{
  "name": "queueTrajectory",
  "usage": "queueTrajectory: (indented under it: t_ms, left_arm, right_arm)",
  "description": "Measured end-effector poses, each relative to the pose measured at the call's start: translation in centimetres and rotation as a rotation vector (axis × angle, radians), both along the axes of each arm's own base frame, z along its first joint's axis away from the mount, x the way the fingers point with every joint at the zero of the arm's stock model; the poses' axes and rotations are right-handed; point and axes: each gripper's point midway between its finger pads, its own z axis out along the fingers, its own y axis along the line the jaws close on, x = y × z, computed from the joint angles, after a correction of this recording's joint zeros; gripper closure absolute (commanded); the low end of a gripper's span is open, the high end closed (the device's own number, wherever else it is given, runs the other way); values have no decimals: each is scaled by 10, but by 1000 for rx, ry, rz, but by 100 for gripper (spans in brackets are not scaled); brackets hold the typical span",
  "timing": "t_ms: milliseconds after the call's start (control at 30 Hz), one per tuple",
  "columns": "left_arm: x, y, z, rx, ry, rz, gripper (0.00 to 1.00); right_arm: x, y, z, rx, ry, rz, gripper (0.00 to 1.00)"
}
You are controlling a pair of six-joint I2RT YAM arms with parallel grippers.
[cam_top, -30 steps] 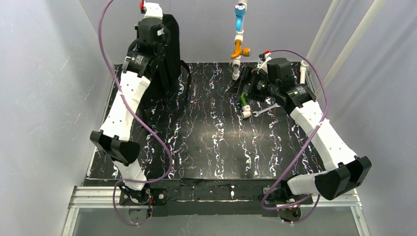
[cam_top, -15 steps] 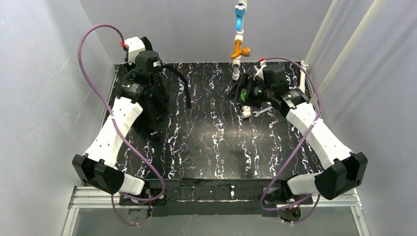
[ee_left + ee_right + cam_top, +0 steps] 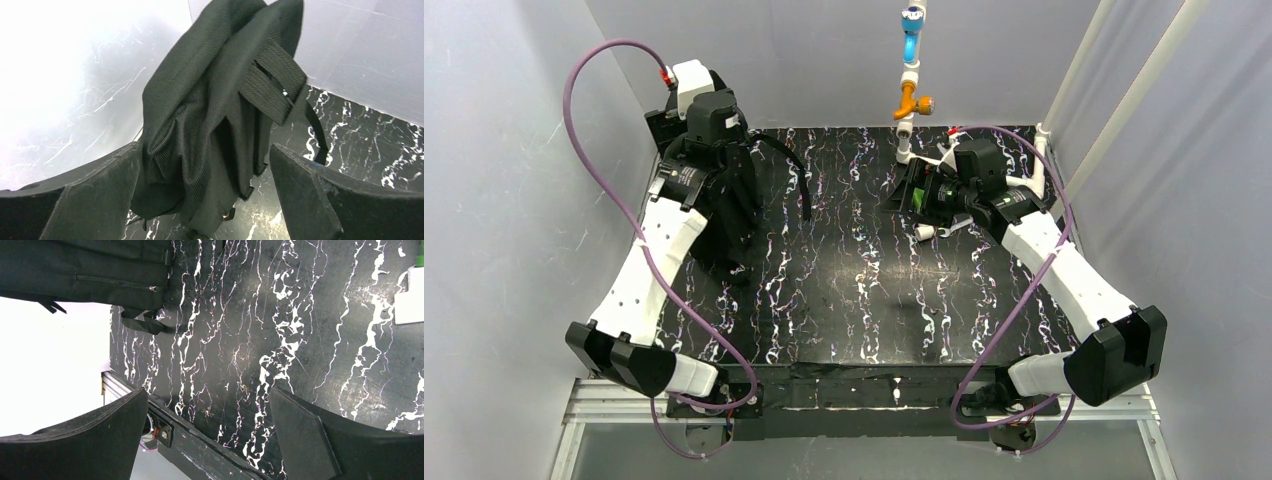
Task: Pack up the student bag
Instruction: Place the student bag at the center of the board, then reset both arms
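The desk [image 3: 864, 290] was black, veined with white marbling, its near edge bordered by a metal rail; the student bag [image 3: 742, 215] sat slumped on its far left part, close to the left wall; one black strap [image 3: 802, 185] trailed from it across the surface; toward the far right lay a small white pipe fitting [image 3: 923, 233], with a wrench [image 3: 957, 226] just beside it; a white pipe [image 3: 905, 150] rose at the far edge.

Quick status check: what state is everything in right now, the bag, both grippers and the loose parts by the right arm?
student bag: slumped on the table at far left, not gripped.
zip: looks closed.
left gripper: open, above the bag.
right gripper: open, empty, over bare table.
wrench: lying flat on the table.
white pipe fitting: lying on the table beside the wrench.
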Motion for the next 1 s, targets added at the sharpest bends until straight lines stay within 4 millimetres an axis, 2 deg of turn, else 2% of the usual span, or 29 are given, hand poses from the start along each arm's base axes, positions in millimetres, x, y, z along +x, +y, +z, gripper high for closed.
queueTrajectory:
  t_ms: [167,300,367,433,500,600,700,767,800,867,900,933,1000]
  left_arm:
    - [-4,-4,4,-15,8,-45,2]
    - [-9,-8,16,-30,4,-86,2]
    - [-14,-9,29,-43,-9,-103,2]
    - [-24,-10,54,-77,-58,-133,2]
    - [-33,-12,69,-104,-93,-162,2]
    - [-62,-16,102,-169,-198,-259,2]
    - [-122,-15,163,-248,-431,-396,2]
    - [-191,-4,216,-291,-665,-495,2]
    - [-207,-3,230,-297,-719,-527,2]
    - [-218,-5,240,-296,-754,-562,2]
    - [-219,-7,240,-291,-751,-579,2]
    - [-218,-8,239,-288,-744,-584,2]
    - [-221,-7,239,-278,-742,-585,2]
  right_arm:
    - [-1,1,0,3,0,4,2]
    - [-1,1,0,5,0,11,2]
    - [-2,1,0,-1,-4,16,1]
    - [-3,-2,-2,-22,-4,20,2]
    - [-4,-8,-2,-60,-8,19,2]
    - [0,-17,16,-114,-58,3,2]
    - [7,-39,75,-174,-244,-55,2]
    - [-1,-66,126,-215,-407,-130,2]
    - [-8,-78,145,-225,-467,-168,2]
    - [-22,-107,179,-258,-581,-261,2]
    - [-32,-123,203,-261,-660,-314,1]
    - [-52,-144,233,-241,-763,-385,2]
    - [-104,-195,293,-173,-966,-567,2]
